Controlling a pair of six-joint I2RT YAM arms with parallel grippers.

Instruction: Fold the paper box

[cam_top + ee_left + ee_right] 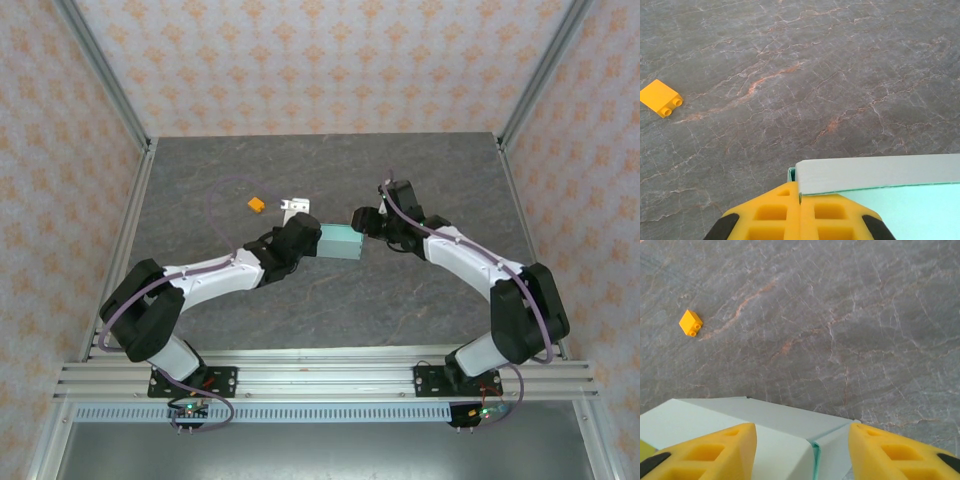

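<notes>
half the paper box (900, 210) lying cropped, left gripper (800, 210) pinching its edge, right gripper (802, 440) gaping astride it, veined grey table (300, 300), patterned walls (300, 60)

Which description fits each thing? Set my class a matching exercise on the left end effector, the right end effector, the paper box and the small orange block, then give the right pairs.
Column one:
1. left end effector
2. right end effector
3. paper box
4. orange block

Column two:
A. pale mint green, lying between the two end effectors
B. open, with the box in its gap
C. lying alone on the table, apart from the box
D. shut at an edge of the box

Pairs: 1-D, 2-B, 3-A, 4-C.
</notes>
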